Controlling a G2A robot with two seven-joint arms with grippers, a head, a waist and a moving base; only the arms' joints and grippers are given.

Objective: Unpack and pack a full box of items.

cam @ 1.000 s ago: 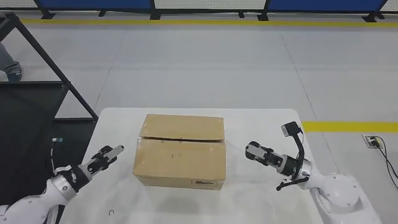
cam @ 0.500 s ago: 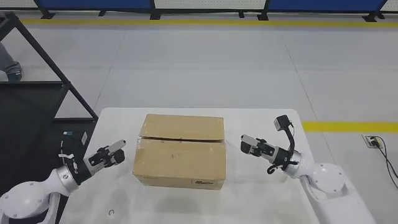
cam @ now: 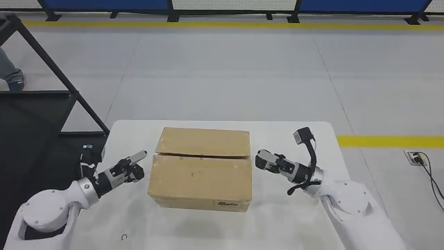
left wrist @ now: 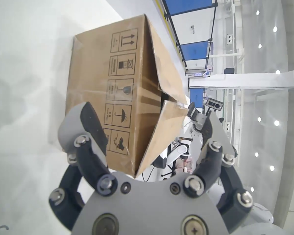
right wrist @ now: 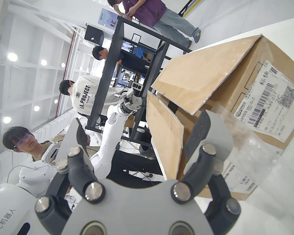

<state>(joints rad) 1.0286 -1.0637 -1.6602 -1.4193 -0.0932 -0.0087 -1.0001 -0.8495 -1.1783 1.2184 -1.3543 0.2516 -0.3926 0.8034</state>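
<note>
my left gripper (cam: 130, 166) has closed in on the box (cam: 201, 175) over the last second, and it now sits just beside the box's left end rather than well off it. its fingers (left wrist: 94, 125) are spread wide with nothing between them. from my left wrist the near upright corner of the box lines up with the gap, but i cannot tell if either pad touches the cardboard. my right gripper (cam: 266, 161) has made the same approach to the box's right end. it too is wide open and empty and stands just short of that end, beside a loose strip of clear tape (right wrist: 245, 145) hanging off the labelled side. the box itself has not shifted and stands in the middle of the table (cam: 291, 135). its top flaps (right wrist: 186, 84) are down but not sealed: they gape a little at the seam and a dark slit shows beneath. i read this as the very start of unpacking. both arms are in place at the ends of the box, nothing has been taken out, and the flaps must be lifted first. they are thin and springy, so a finger would probably have to slip under an edge rather than pinch from above.
</note>
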